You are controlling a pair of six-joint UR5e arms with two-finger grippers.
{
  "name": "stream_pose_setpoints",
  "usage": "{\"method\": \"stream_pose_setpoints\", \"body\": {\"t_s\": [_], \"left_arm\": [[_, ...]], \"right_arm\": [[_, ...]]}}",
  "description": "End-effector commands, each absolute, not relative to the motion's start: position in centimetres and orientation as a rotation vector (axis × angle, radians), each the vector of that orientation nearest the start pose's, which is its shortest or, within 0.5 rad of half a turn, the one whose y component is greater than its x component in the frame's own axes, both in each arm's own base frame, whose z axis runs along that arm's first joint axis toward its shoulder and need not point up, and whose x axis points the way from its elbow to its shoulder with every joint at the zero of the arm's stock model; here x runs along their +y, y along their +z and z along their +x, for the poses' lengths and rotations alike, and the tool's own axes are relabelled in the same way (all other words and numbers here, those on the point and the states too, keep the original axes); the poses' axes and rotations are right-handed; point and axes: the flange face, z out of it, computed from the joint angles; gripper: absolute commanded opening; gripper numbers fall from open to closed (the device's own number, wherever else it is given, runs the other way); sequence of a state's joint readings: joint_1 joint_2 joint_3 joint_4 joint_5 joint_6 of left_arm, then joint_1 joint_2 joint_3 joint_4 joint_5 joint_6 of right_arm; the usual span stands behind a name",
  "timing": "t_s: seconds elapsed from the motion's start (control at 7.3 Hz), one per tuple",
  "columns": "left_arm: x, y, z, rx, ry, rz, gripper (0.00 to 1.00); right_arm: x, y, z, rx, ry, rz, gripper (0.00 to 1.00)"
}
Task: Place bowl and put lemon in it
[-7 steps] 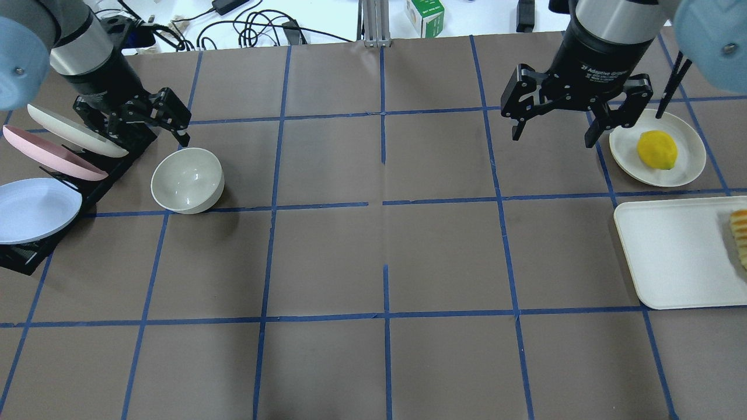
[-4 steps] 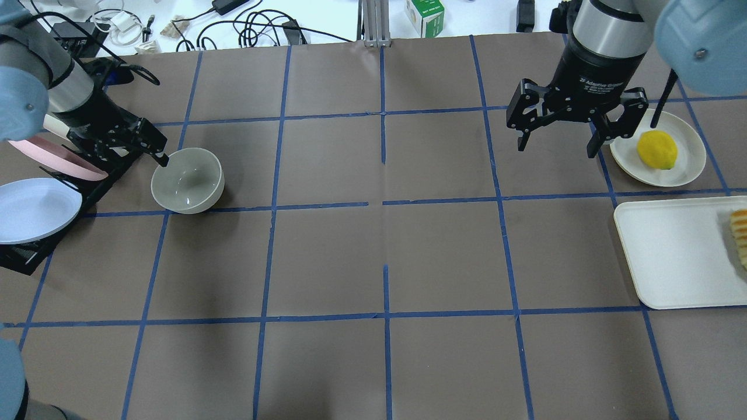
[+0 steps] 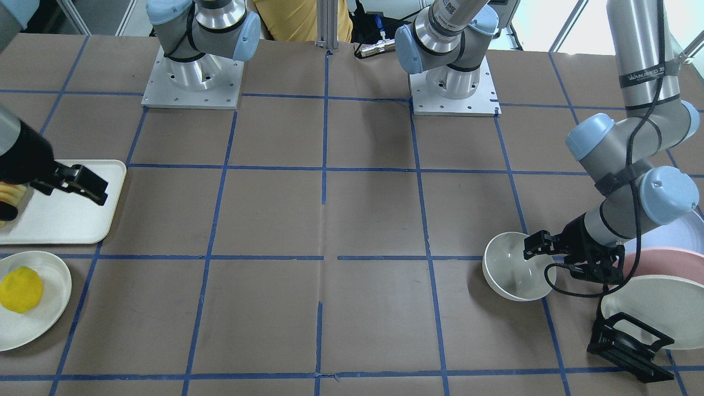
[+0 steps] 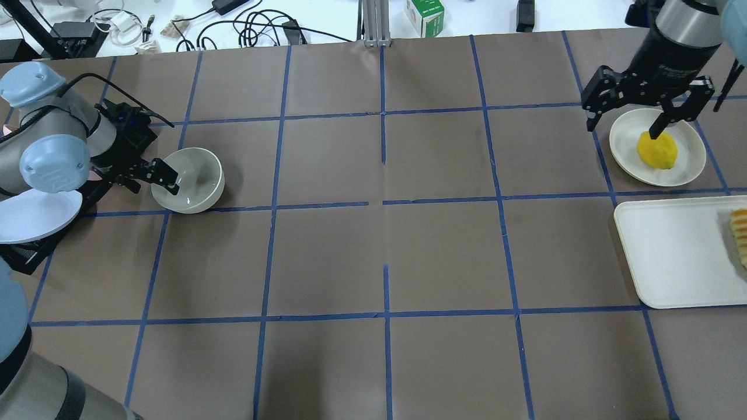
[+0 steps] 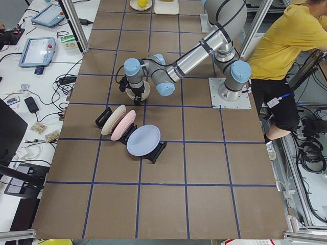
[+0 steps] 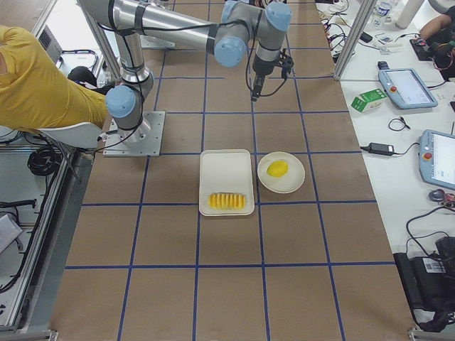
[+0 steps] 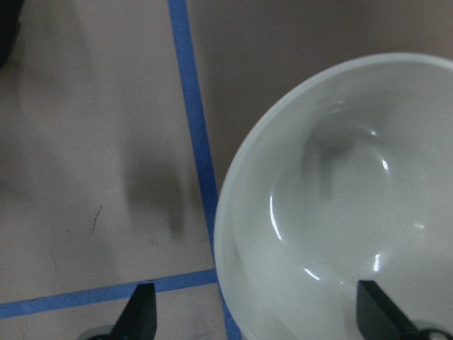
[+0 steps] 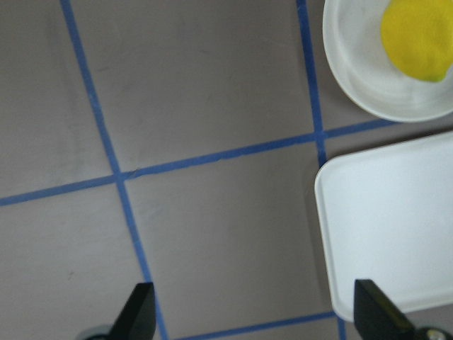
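Note:
The off-white bowl [image 4: 195, 181] stands upright on the table at the left, and shows in the front view [image 3: 509, 275] and left wrist view [image 7: 340, 212]. My left gripper [image 4: 153, 182] is open and low at the bowl's left rim. One finger [image 4: 171, 185] is above the bowl and the other is outside. The yellow lemon [image 4: 658, 150] lies on a small off-white plate [image 4: 627, 157] at the far right. My right gripper [image 4: 625, 121] is open and empty, hanging above the plate's left edge. The right wrist view shows the lemon [image 8: 417, 35] at its top right corner.
A black rack holding a white plate [image 4: 35, 216] and other plates stands just left of the bowl, close to my left wrist. A cream tray [image 4: 671, 256] with ridged sliced food [image 4: 740, 236] lies in front of the lemon plate. Cables and a box lie beyond the table's far edge.
My left gripper has come down from beside the rack to the bowl's left rim, one finger now above the bowl. My right gripper has moved right, over the lemon plate's edge.

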State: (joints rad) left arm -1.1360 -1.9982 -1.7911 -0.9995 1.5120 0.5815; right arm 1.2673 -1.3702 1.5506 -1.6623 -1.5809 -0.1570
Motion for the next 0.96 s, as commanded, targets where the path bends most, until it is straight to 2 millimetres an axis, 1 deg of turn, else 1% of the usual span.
{"method": "stream_pose_setpoints", "body": {"t_s": [0.0, 0.14, 0.27, 0.41, 0.55, 0.68, 0.82], "left_arm": [[-58.9, 19.7, 12.0, 3.248, 0.029, 0.212, 0.83], [-59.5, 20.3, 12.0, 3.268, -0.006, 0.141, 0.79], [-59.9, 20.8, 12.2, 3.267, -0.009, 0.051, 0.79], [-60.0, 20.4, 12.3, 3.267, 0.002, 0.05, 0.69], [-60.0, 20.4, 12.4, 3.256, 0.011, 0.045, 0.37], [-59.9, 20.1, 12.4, 3.26, 0.025, 0.045, 0.27], [-59.7, 19.9, 12.4, 3.262, 0.034, 0.044, 0.13]], "right_arm": [[-61.4, 34.9, -11.0, 3.155, -0.013, -0.05, 1.0], [-63.4, 31.3, -13.5, 3.173, -0.043, -0.043, 1.0], [-64.7, 29.7, -16.3, 3.214, -0.169, -0.032, 1.0], [-65.4, 27.4, -17.4, 3.218, -0.161, -0.069, 1.0], [-65.5, 24.9, -18.4, 3.206, -0.106, -0.116, 1.0], [-65.0, 23.6, -19.2, 3.195, -0.068, -0.099, 1.0], [-65.0, 23.0, -19.5, 3.192, -0.054, -0.099, 1.0]]}}
